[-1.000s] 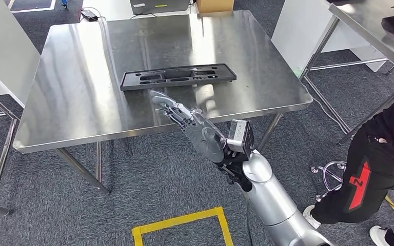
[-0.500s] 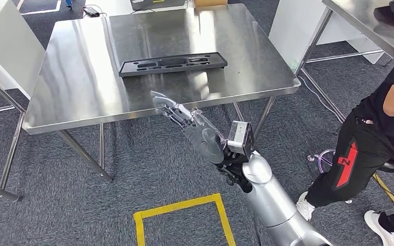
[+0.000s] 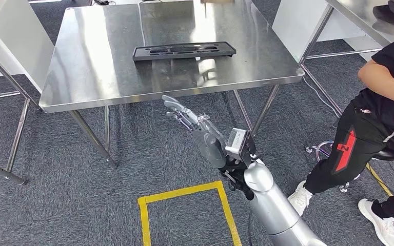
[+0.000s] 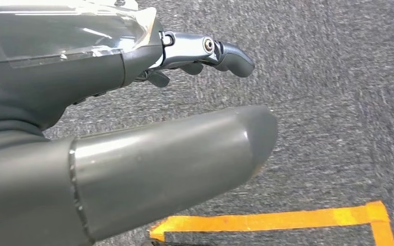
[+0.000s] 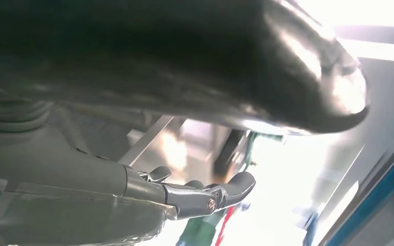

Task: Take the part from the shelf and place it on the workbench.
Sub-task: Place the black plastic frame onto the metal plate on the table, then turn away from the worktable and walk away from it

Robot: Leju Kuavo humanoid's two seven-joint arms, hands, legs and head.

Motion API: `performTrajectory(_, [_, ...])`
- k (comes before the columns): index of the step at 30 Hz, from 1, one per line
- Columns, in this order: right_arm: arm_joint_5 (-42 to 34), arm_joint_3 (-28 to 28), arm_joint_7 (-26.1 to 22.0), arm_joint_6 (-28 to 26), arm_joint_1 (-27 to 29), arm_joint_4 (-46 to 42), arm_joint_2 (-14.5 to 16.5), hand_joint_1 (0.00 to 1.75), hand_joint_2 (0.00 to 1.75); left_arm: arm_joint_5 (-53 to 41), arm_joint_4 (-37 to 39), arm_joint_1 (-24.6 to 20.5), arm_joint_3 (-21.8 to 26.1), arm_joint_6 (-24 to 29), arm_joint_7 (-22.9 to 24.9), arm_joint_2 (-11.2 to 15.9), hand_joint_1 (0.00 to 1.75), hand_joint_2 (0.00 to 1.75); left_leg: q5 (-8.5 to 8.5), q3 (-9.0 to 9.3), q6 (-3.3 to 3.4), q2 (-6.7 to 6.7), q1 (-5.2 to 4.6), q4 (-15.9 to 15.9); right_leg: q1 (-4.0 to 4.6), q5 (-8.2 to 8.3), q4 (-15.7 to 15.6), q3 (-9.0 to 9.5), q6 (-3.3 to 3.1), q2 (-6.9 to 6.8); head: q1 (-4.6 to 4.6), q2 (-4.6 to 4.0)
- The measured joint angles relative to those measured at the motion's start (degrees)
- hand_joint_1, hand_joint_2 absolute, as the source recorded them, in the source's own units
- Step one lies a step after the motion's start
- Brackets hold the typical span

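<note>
Right hand: empty, fingers spread and extended, held over the carpet short of the workbench edge.
Left hand: empty, fingers loosely apart, above carpet and tape.
Part: flat on the workbench, well beyond the right hand's fingertips.
Person: right of the right hand.

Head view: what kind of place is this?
Likely a workshop or robot test lab: stainless steel workbench holding a black moulded part, grey carpet with yellow floor tape, more metal tables nearby.

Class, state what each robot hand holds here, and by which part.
Nothing: the right hand and left hand hold nothing; the black part lies alone on the workbench.
</note>
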Motion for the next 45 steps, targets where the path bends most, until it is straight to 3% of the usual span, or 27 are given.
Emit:
performTrajectory(2, [1.94,-1.46,0.31,-4.16,1.52,0.86,-0.24,0.00,0.00,0.63,0.00,0.25,0.12,0.32,-0.40,-0.04,0.00,0.00,1.11,-1.03,-0.41,-0.11,-0.06,0.01,0.24,1.08,-8.67,6.51,-0.02,0.02,0.00,0.00])
performTrajectory(4, [3.44,-3.28,-0.18,-6.84,3.09,2.26,-0.57,0.00,0.00,1.05,0.00,0.65,0.27,0.46,-0.77,-0.06,0.00,0.00,2.24,-1.46,-1.03,-0.20,-0.16,-0.26,0.80,0.54,-14.98,10.40,-0.90,0.06,-0.02,0.00])
performTrajectory(5, [3.88,-4.15,-0.57,-7.37,3.83,3.01,-0.80,0.00,0.00,1.17,0.00,0.88,0.36,0.48,-0.89,-0.08,0.00,0.00,2.86,-1.54,-1.35,-0.22,-0.21,-0.55,1.10,0.42,-16.07,10.80,-1.36,0.07,-0.01,0.00])
performTrajectory(7, [4.32,-5.42,-1.14,-7.62,4.92,4.34,-1.22,0.00,0.00,1.29,0.01,1.34,0.62,0.51,-1.01,-0.02,0.00,0.00,3.17,-1.82,-1.99,-0.23,-0.23,-0.90,0.60,1.50,-16.48,10.00,-2.25,-0.01,-0.04,0.00])
performTrajectory(9, [4.76,-6.01,-0.99,-7.98,5.54,5.24,-1.28,0.00,0.00,1.36,0.03,1.66,0.89,0.55,-1.04,0.03,0.00,0.00,-0.63,-2.78,-2.58,-0.26,-0.12,1.72,-0.21,2.93,-16.75,9.04,-3.51,-0.14,-0.15,0.00])
performTrajectory(11, [6.94,-6.64,0.38,-10.48,6.25,6.11,-1.22,0.00,0.00,1.56,0.05,1.74,1.15,0.63,-1.06,0.03,0.00,0.00,-6.66,-4.33,-3.09,-0.28,0.07,8.66,-0.29,4.25,-16.68,7.73,-4.32,-0.28,-0.23,0.00])
performTrajectory(12, [9.20,-7.15,1.36,-12.99,6.84,6.79,-1.23,0.00,0.00,1.71,0.05,1.78,1.32,0.70,-1.05,0.03,0.00,0.00,-8.38,-4.83,-3.34,-0.29,0.15,12.17,-0.24,4.84,-16.63,6.96,-4.34,-0.38,-0.25,0.00])
performTrajectory(13, [12.09,-7.86,2.15,-16.00,7.61,7.81,-1.28,0.00,0.00,1.87,0.06,1.87,1.54,0.79,-1.07,0.06,0.00,0.00,-8.66,-4.71,-3.59,-0.27,0.26,14.45,-0.23,5.42,-16.52,6.18,-4.24,-0.51,-0.25,0.00])
performTrajectory(14, [14.93,-8.77,2.66,-18.77,8.48,9.25,-1.36,0.00,0.00,2.04,0.07,2.02,1.79,0.85,-1.13,0.11,0.00,0.00,-7.69,-3.67,-3.82,-0.25,0.44,14.85,-0.29,5.90,-16.33,5.39,-4.00,-0.62,-0.25,0.00])
performTrajectory(16, [18.38,-11.65,3.42,-22.14,10.02,14.08,-1.53,0.00,0.00,2.29,0.05,2.37,2.38,0.89,-1.35,0.21,0.00,0.00,-5.09,1.07,-4.27,-0.26,0.94,10.18,-0.52,6.62,-15.50,3.77,-3.33,-0.74,-0.25,0.00])
performTrajectory(18, [19.56,-15.48,4.50,-23.20,10.78,21.10,-1.57,0.00,0.00,2.22,0.03,2.52,2.91,0.73,-1.51,0.30,0.00,0.00,-5.50,5.91,-4.31,-0.58,0.91,3.33,-0.49,7.18,-14.42,2.30,-2.48,-0.81,-0.25,0.00])
performTrajectory(20, [21.59,-18.86,5.62,-24.41,10.85,29.54,-1.61,0.00,0.00,1.73,0.01,2.53,3.21,0.49,-1.53,0.40,0.00,0.00,-6.75,7.27,-3.62,-0.94,0.42,0.39,-0.18,7.96,-14.00,1.53,-1.55,-0.90,-0.18,0.00])
performTrajectory(22, [23.19,-21.43,7.09,-25.22,10.78,39.07,-1.79,0.00,0.00,1.13,0.00,2.54,3.36,0.37,-1.39,0.46,0.00,0.00,-6.06,6.55,-2.19,-0.84,0.14,-0.03,-0.03,8.65,-14.16,1.19,-0.66,-0.89,-0.16,0.00])
performTrajectory(23, [23.20,-22.62,8.25,-24.89,10.87,43.86,-1.86,0.00,0.00,0.83,0.00,2.50,3.39,0.33,-1.31,0.46,0.00,0.00,-5.39,6.10,-1.33,-0.73,0.07,-0.29,-0.05,7.99,-13.69,0.76,-0.59,-0.79,-0.15,0.00])
performTrajectory(25, [22.05,-25.03,10.43,-23.04,11.33,52.50,-1.89,0.00,0.00,0.29,0.00,2.32,3.43,0.28,-1.22,0.52,0.00,0.00,-3.78,4.82,0.03,-0.47,0.11,-0.73,-0.27,3.74,-9.76,-0.76,-1.10,-0.48,0.02,0.00])
performTrajectory(27, [20.81,-27.29,11.67,-21.19,12.13,58.93,-1.79,0.00,0.00,-0.05,0.00,2.23,3.47,0.24,-1.20,0.62,0.00,0.00,-2.19,2.91,0.31,-0.40,0.06,-0.73,-0.38,-1.28,-2.55,-2.33,-1.37,-0.20,0.20,0.00])
performTrajectory(28, [20.46,-28.25,12.02,-20.71,12.46,61.45,-1.75,0.00,0.00,-0.18,0.00,2.23,3.49,0.22,-1.20,0.63,0.00,0.00,-1.37,1.84,0.22,-0.30,0.03,-0.69,-0.41,-2.28,0.49,-2.43,-0.99,-0.12,0.22,0.00])
performTrajectory(30, [20.29,-29.61,13.25,-20.55,12.76,65.23,-1.67,0.00,0.00,-0.39,0.00,2.21,3.54,0.23,-1.16,0.64,0.00,0.00,0.27,-0.28,-0.11,0.01,0.03,-0.63,-0.45,-0.94,1.83,-0.11,0.41,-0.03,0.22,0.00])
performTrajectory(32, [20.60,-30.42,15.26,-20.73,12.71,67.69,-1.60,0.00,0.00,-0.55,-0.01,2.13,3.69,0.27,-1.08,0.65,0.00,0.00,1.84,-1.94,-0.66,0.27,0.06,-0.58,-0.52,0.53,-4.47,6.30,1.06,-0.02,0.23,0.00])
performTrajectory(34, [21.21,-30.84,17.47,-20.84,12.69,69.42,-1.50,0.00,0.00,-0.79,-0.02,1.97,3.86,0.34,-0.95,0.68,0.00,0.00,3.33,-2.61,-1.40,0.42,-0.04,-0.71,-0.14,-1.19,-13.77,13.05,0.10,0.14,0.17,0.00])
performTrajectory(35, [21.64,-30.94,18.70,-20.89,12.73,70.32,-1.43,0.00,0.00,-0.96,-0.02,1.87,3.92,0.36,-0.88,0.72,0.00,0.00,4.05,-2.59,-1.76,0.48,-0.08,-0.96,0.12,-2.12,-16.67,14.79,-0.60,0.22,0.12,0.00])
performTrajectory(36, [22.15,-30.98,20.00,-20.95,12.90,71.24,-1.37,0.00,0.00,-1.19,-0.02,1.82,3.96,0.38,-0.79,0.74,0.00,0.00,4.87,-2.50,-2.19,0.54,-0.03,-1.41,0.42,-2.34,-17.86,15.08,-1.28,0.27,0.04,0.00])
performTrajectory(38, [23.40,-30.99,22.65,-20.98,13.53,72.95,-1.18,0.00,0.00,-1.64,0.04,1.84,4.03,0.37,-0.51,0.81,0.00,0.00,5.09,-2.63,-2.91,0.50,0.26,-1.88,0.10,-1.08,-17.63,13.93,-2.64,0.08,-0.11,0.00])
performTrajectory(39, [24.03,-30.95,23.68,-20.93,13.92,73.58,-1.07,0.00,0.00,-1.91,0.08,1.87,4.05,0.35,-0.31,0.82,0.00,0.00,3.18,-3.00,-3.18,0.44,0.39,-0.98,-0.11,-0.23,-17.61,13.20,-3.49,-0.07,-0.22,0.00])
performTrajectory(42, [25.22,-30.72,24.86,-20.81,14.79,74.89,-0.77,0.00,0.00,-2.39,0.13,1.71,4.07,0.32,0.13,0.87,0.00,0.00,-7.03,-4.58,-3.57,0.13,0.54,8.27,-0.10,2.39,-17.55,10.49,-5.05,-0.34,-0.49,0.00])
performTrajectory(43, [25.36,-30.66,24.98,-20.80,14.96,75.24,-0.69,0.00,0.00,-2.43,0.13,1.63,4.07,0.32,0.20,0.91,0.00,0.00,-8.57,-4.75,-3.70,0.03,0.54,12.01,0.08,3.21,-17.42,9.51,-5.10,-0.36,-0.51,0.00])
performTrajectory(45, [25.47,-30.62,25.15,-20.79,15.19,75.82,-0.58,0.00,0.00,-2.47,0.13,1.53,4.07,0.32,0.27,0.95,0.00,0.00,-7.29,-3.28,-3.81,-0.03,0.56,15.65,0.28,4.68,-16.80,7.29,-4.93,-0.37,-0.51,0.00])
